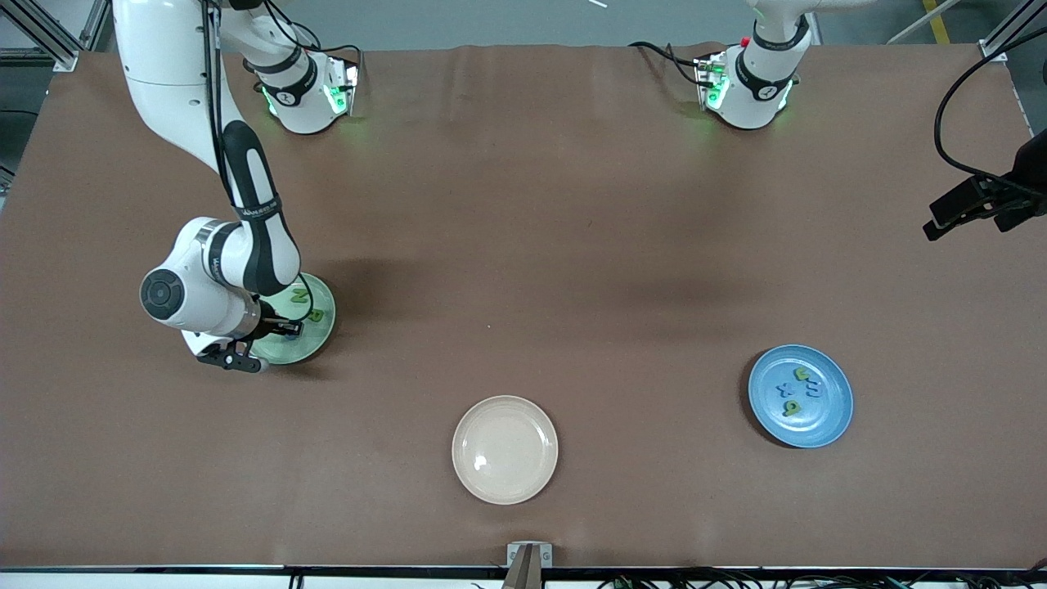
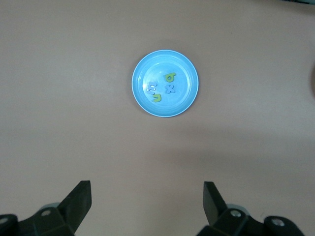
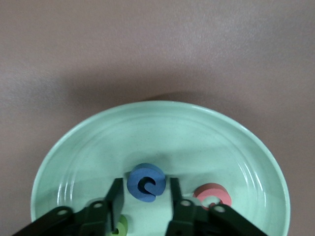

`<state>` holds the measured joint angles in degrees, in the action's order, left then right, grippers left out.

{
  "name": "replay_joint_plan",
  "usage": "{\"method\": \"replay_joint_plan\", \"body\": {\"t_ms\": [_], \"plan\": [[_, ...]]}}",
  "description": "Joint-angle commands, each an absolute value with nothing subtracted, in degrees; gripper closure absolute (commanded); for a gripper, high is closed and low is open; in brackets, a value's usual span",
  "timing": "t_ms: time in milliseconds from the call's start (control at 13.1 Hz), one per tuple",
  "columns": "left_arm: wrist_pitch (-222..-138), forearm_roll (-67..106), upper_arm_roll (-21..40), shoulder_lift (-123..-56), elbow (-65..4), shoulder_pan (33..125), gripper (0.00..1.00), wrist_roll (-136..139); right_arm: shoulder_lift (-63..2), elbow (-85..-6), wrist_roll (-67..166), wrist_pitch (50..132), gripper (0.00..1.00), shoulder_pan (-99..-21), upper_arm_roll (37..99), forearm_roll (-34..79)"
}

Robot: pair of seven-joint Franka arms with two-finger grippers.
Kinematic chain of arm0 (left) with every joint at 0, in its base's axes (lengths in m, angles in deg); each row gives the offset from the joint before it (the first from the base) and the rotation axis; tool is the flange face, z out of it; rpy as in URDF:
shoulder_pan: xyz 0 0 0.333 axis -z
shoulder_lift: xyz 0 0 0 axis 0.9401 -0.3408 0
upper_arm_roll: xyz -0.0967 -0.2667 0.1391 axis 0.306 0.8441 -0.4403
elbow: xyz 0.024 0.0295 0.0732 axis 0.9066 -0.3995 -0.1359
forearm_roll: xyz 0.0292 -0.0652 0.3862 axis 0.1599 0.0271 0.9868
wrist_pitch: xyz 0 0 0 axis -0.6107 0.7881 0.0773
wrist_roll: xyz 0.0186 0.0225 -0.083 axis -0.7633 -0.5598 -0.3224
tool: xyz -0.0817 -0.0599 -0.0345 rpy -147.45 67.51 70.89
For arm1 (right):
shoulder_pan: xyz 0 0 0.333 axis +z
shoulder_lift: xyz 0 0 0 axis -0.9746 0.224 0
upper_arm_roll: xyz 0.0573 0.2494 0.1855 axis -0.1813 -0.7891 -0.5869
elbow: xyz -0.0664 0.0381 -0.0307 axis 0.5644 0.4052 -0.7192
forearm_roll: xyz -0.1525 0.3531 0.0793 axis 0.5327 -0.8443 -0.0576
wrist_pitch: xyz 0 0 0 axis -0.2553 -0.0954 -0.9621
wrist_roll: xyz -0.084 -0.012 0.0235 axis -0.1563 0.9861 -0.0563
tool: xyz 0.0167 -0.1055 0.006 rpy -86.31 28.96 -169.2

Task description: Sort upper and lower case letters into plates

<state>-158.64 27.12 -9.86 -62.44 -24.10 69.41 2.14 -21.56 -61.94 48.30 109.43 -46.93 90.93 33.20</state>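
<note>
The pale mint green plate (image 1: 312, 339) lies toward the right arm's end of the table. My right gripper (image 1: 282, 327) is low in it. In the right wrist view the plate (image 3: 162, 132) holds a blue letter (image 3: 146, 183), a red letter (image 3: 212, 195) and a green letter (image 3: 119, 227). The right gripper (image 3: 145, 189) is open, with a finger on each side of the blue letter and a gap on both sides. The blue plate (image 1: 830, 413) holds several green and blue letters (image 1: 802, 375). My left gripper (image 2: 147, 184) is open and empty, high over the table, with the blue plate (image 2: 184, 73) in its view.
An empty cream-beige plate (image 1: 505, 449) lies near the front edge, between the two other plates; it is out of the left wrist view (image 2: 313, 81). A black part with a cable (image 1: 973, 204) juts in at the left arm's end of the table.
</note>
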Motion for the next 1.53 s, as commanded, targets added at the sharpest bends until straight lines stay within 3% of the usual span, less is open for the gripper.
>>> {"method": "replay_joint_plan", "body": {"t_ms": [0, 229, 534, 839, 1450], "plan": [[-158.54, 30.22, -9.85, -63.88, -22.23, 69.2, 0.0, 2.86, -24.0, -57.72, 49.42, 101.08, 0.0, -47.7, 91.48, 32.75], [-158.45, 30.94, -9.94, -63.79, -20.83, 69.11, 0.0, 3.12, -24.18, -44.46, 49.77, 82.97, 0.0, -47.52, 96.58, 40.55], [-158.19, 30.06, -10.2, -63.79, -19.51, 68.85, 0.0, 5.92, -24.36, -31.0, 52.83, 69.23, 0.0, -47.88, 99.91, 47.78], [-157.31, 29.97, -10.2, -63.7, -19.51, 69.11, 0.0, 6.9, -25.41, -25.88, 54.43, 65.17, 0.0, -47.79, 104.57, 47.35], [-154.59, 28.74, -9.85, -63.44, -19.25, 69.11, 0.0, 7.17, -25.85, -19.63, 54.17, 64.46, 0.0, -47.62, 105.02, 47.79]]}}
